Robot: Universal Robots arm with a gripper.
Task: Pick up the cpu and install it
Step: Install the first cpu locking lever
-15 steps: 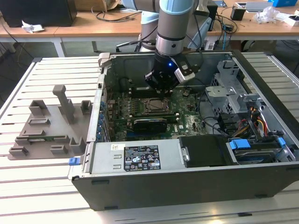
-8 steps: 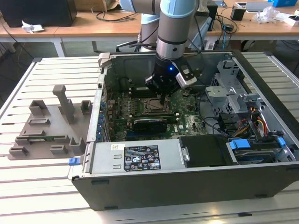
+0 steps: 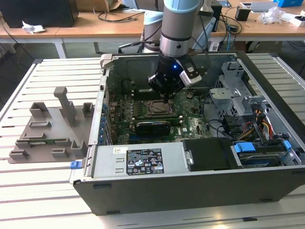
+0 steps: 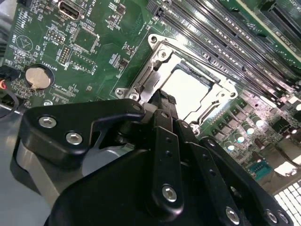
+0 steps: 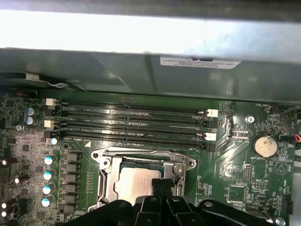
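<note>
The cpu (image 5: pixel 136 182) (image 4: pixel 188 87) lies flat inside the socket frame (image 5: pixel 106 176) (image 4: pixel 141 77) on the green motherboard, its silvery top facing up. My gripper (image 5: pixel 163 186) (image 4: pixel 162 100) hangs just above the socket, with its black fingertips pressed together over one edge of the cpu and nothing between them. In the exterior view the gripper (image 3: pixel 164 98) reaches down into the open computer case, right over the socket frame (image 3: pixel 157 109). Part of the cpu is hidden behind the fingers in both wrist views.
The case wall (image 3: pixel 102 95) and a drive cage (image 3: pixel 233 90) hem in the motherboard. Memory slots (image 5: pixel 131 122) run along one side of the socket, and a coin battery (image 5: pixel 265 145) sits nearby. A grey plastic tray (image 3: pixel 47 129) lies on the slatted table at the exterior view's left.
</note>
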